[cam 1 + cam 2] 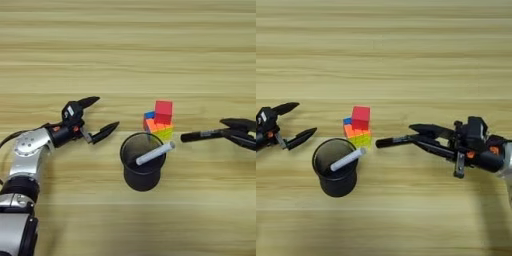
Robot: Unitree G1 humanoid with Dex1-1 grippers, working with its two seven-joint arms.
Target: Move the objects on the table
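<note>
A black round cup (142, 177) stands at the middle front. A grey-white marker (155, 153) leans in it, its end sticking out over the right rim. Just behind the cup a small red cube (163, 111) sits on top of the blue-orange-yellow block (159, 128). My right gripper (418, 136) is shut on a thin black pen (396, 141). It holds the pen level, with the free end pointing left toward the block and close to it. My left gripper (106, 113) stands open to the left of the cup, with nothing between its fingers.
The light wood table (125, 50) stretches far behind the objects. My left arm (27, 160) comes in from the lower left and my right arm (491, 155) from the right edge.
</note>
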